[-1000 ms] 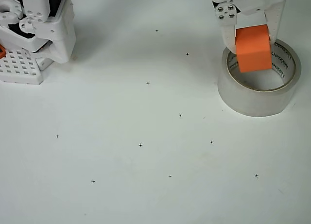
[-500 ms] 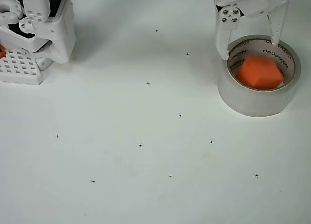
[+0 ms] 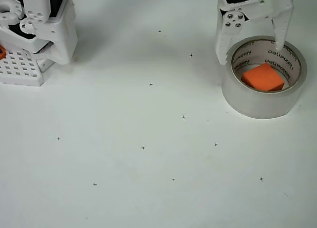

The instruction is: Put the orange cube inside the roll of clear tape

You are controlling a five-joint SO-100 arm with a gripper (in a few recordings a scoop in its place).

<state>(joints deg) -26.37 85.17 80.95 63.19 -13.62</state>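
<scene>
Overhead view, biggest stuff first. The white table (image 3: 148, 188) takes up nearly the whole shot, dotted with tiny black cross marks; it's plain and bright enough that its edges can't be made out.

Up at 10 o'clock sits the arm base (image 3: 42, 25), a chunky white block cut off by the top and left edges, so only its lower part shows. Touching it at 9 o'clock is a white perforated block (image 3: 20, 68), partly tucked under the base, with a sliver of an orange tab (image 3: 2, 52) cropped by the frame edge.

At 2 o'clock the roll of clear tape (image 3: 262, 102) lies flat on the table, hole facing up, dark lettering on the inside of its core but too small to read properly. The hand (image 3: 250, 47) hangs over the roll's 12 o'clock rim, fingers spread and holding nothing; its upper body is cut off by the top edge.

The orange cube (image 3: 262, 77) sits down inside the roll's hole, apart from both fingertips.
</scene>
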